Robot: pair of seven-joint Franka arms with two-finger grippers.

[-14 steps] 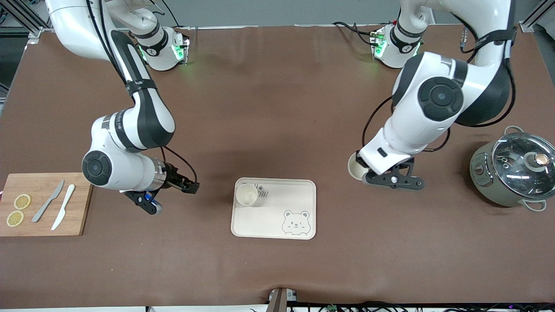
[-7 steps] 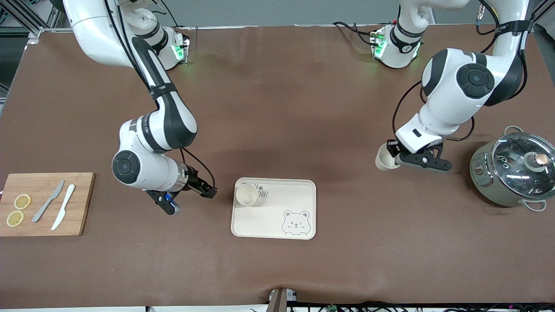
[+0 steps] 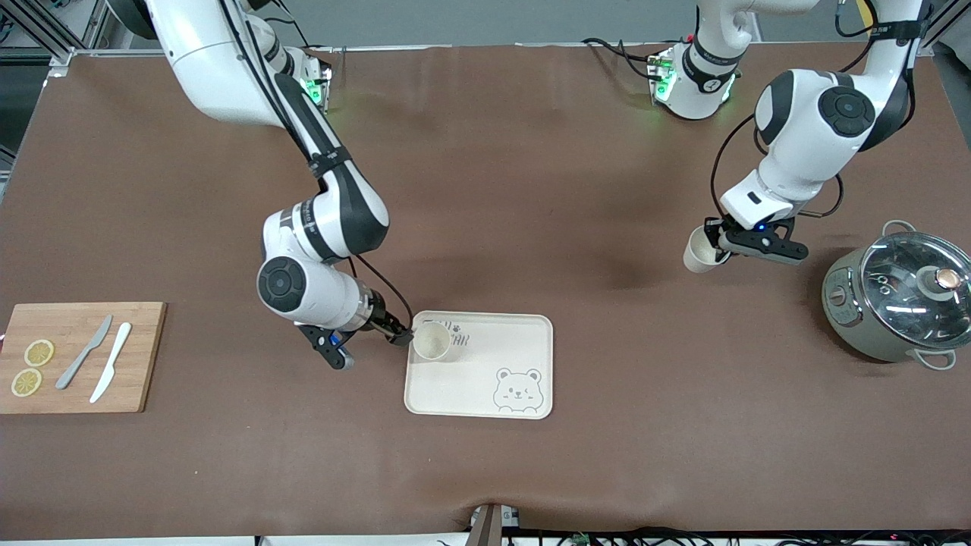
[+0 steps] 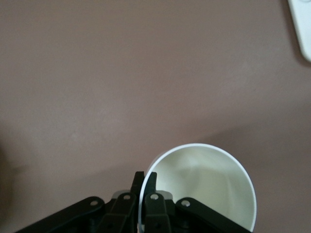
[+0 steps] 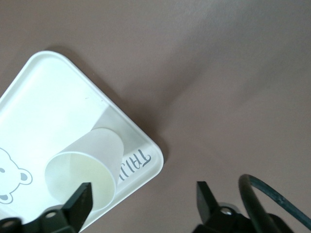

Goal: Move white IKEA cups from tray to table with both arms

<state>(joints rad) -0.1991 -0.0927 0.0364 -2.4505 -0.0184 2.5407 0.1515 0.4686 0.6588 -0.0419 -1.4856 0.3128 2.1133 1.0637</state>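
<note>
One white cup (image 3: 432, 341) stands upright on the bear tray (image 3: 485, 394), in the tray corner that is toward the right arm's end of the worktop (image 3: 485, 189) and farther from the front camera, just beside some printed letters (image 5: 133, 165). The right end effector (image 3: 400, 334) is low at that same tray corner, right next to this cup. Its two fingers (image 5: 80, 204) are spread wide, with one at the cup's rim and the other out over the bare worktop, and they are not squeezing anything. The second white cup (image 3: 699, 250) is up in the air, roughly upright. The left end effector (image 3: 717, 244) is pinched tight on its rim, one finger inside and one outside, as the left wrist view shows. It hangs over the bare brown worktop, between the tray and a grey pot (image 3: 895, 303) with a glass lid (image 3: 922, 280) at the left arm's end. At the right arm's end lies a wooden board (image 3: 140, 356) with two knives (image 3: 98, 362) and two lemon slices (image 3: 32, 368) on it.
</note>
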